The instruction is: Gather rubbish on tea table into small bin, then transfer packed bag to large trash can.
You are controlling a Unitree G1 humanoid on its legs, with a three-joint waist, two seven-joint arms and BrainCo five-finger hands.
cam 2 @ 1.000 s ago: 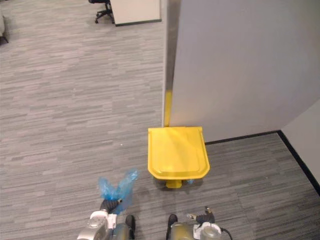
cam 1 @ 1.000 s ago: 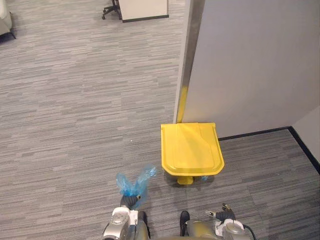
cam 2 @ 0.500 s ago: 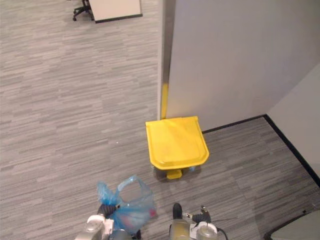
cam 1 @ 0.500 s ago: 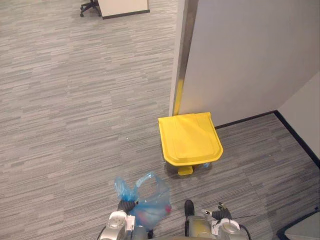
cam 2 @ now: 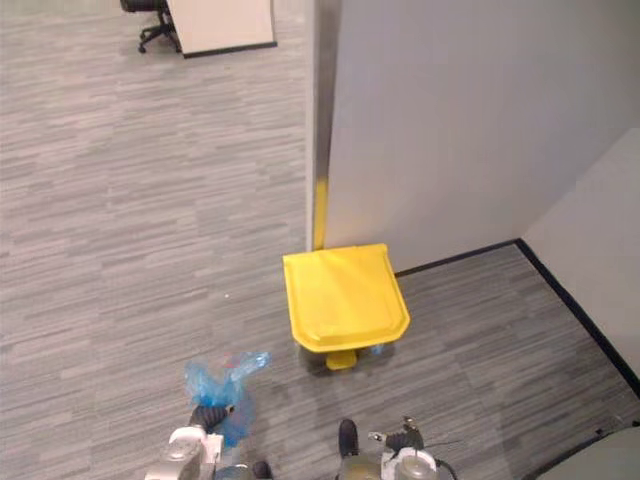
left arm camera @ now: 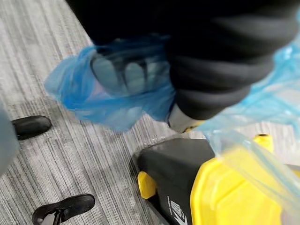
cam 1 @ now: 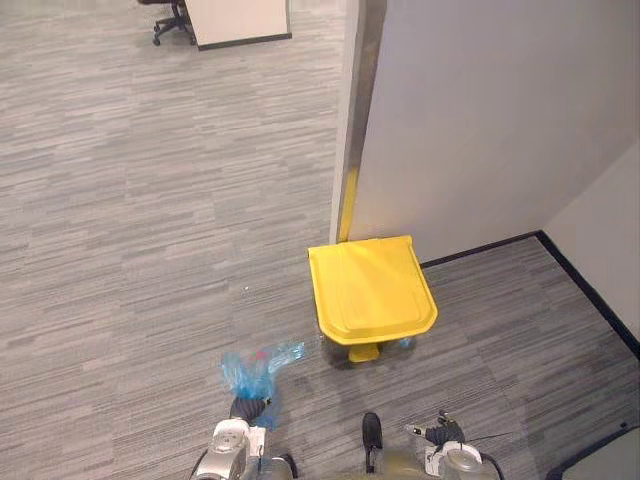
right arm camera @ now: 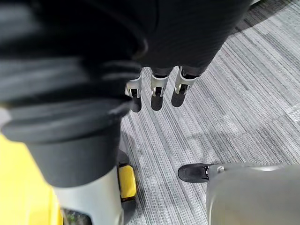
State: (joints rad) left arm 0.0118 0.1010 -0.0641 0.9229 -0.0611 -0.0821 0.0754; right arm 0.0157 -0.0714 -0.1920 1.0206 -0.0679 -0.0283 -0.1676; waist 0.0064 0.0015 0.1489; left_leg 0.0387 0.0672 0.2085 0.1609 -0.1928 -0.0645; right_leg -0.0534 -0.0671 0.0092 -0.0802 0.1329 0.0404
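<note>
We are mid-transfer: left hand (cam 1: 246, 409), lower left, grips the blue bag (cam 1: 254, 368), right hand (right arm camera: 156, 92) hangs relaxed; next, we judge, the closed yellow trash can (cam 1: 370, 290) at centre needs opening.

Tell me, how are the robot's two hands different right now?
The left hand is curled round a blue bag; the right hand holds nothing. The left hand is half wrapped in the bag's plastic; the right hand's fingers hang straight and bare. Both hands have dark ribbed covers and are down low by the yellow bin.
</note>
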